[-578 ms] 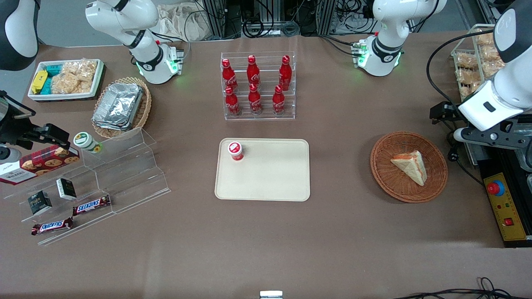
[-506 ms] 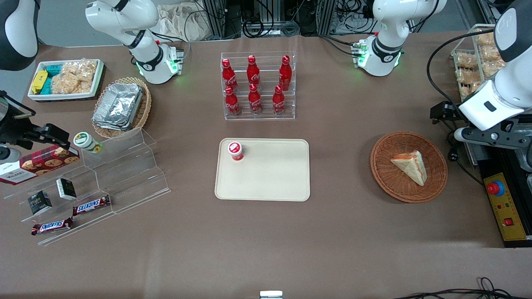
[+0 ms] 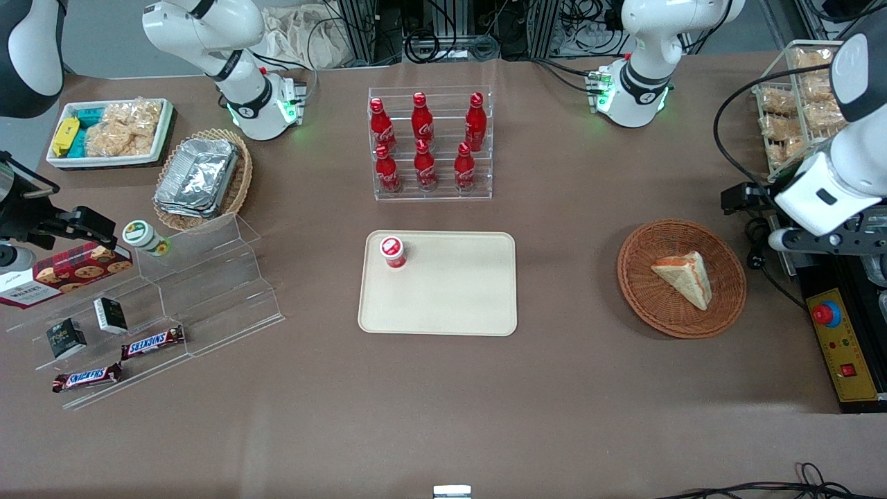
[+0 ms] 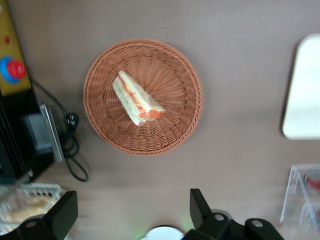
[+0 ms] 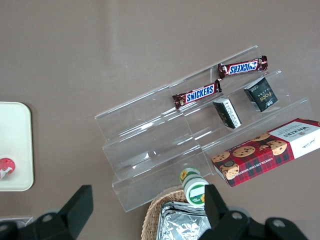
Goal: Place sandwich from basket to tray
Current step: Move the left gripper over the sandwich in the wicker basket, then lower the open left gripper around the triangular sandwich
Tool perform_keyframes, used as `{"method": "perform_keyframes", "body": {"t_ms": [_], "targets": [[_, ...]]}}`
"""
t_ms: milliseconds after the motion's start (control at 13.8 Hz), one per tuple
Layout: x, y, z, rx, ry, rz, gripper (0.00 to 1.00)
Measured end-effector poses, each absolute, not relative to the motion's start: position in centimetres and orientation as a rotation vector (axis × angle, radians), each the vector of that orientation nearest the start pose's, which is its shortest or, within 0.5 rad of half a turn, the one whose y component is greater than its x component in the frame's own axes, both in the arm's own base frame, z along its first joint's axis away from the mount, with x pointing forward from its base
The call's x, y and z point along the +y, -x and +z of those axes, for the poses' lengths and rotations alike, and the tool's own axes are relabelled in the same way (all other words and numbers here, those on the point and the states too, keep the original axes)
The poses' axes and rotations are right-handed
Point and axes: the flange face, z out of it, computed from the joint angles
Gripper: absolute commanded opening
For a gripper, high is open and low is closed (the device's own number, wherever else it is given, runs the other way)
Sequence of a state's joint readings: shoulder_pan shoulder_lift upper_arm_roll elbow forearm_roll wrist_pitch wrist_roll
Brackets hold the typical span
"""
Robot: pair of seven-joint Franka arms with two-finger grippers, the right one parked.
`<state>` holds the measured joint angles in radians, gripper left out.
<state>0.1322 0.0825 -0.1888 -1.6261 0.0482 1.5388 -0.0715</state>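
The sandwich [image 3: 684,276] [image 4: 136,98], a pale wedge with an orange-red edge, lies in the round reddish-brown wicker basket [image 3: 641,305] [image 4: 186,125]. The cream tray [image 3: 450,305] [image 4: 302,100] lies flat at the table's middle, with a red-capped cup [image 3: 393,251] standing in one corner. My gripper [image 4: 131,214] is open, its two black fingers [image 4: 200,210] spread wide with nothing between them. It hovers high above the table beside the basket, toward the working arm's end, and its hand [image 3: 818,239] shows just past the basket's rim.
A yellow box with a red stop button [image 3: 842,346] [image 4: 11,70] and black cables [image 4: 70,150] lie close by the basket. A wire rack of bagged snacks [image 3: 790,104] stands farther from the front camera. A clear rack of red bottles [image 3: 429,142] stands farther back than the tray.
The working arm's wrist has drifted a little toward its own end of the table and nearer the front camera. The sandwich, basket and tray have not moved.
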Motion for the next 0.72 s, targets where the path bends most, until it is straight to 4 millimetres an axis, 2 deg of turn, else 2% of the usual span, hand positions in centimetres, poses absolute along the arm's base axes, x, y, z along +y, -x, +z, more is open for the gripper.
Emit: {"method": "perform_keyframes", "body": {"t_ms": [217, 361, 578, 723], "targets": [[-0.6, -57.1, 51.5, -0.19, 3.086, 0.205, 1.0], [0.3, -56.5, 48.6, -0.363, 3.09, 0.16, 1.0], [0.6, -55.6, 44.6, -0.651, 3.054, 0.093, 1.0], [0.5, -54.9, 41.1, -0.867, 3.007, 0.04, 1.0]]}}
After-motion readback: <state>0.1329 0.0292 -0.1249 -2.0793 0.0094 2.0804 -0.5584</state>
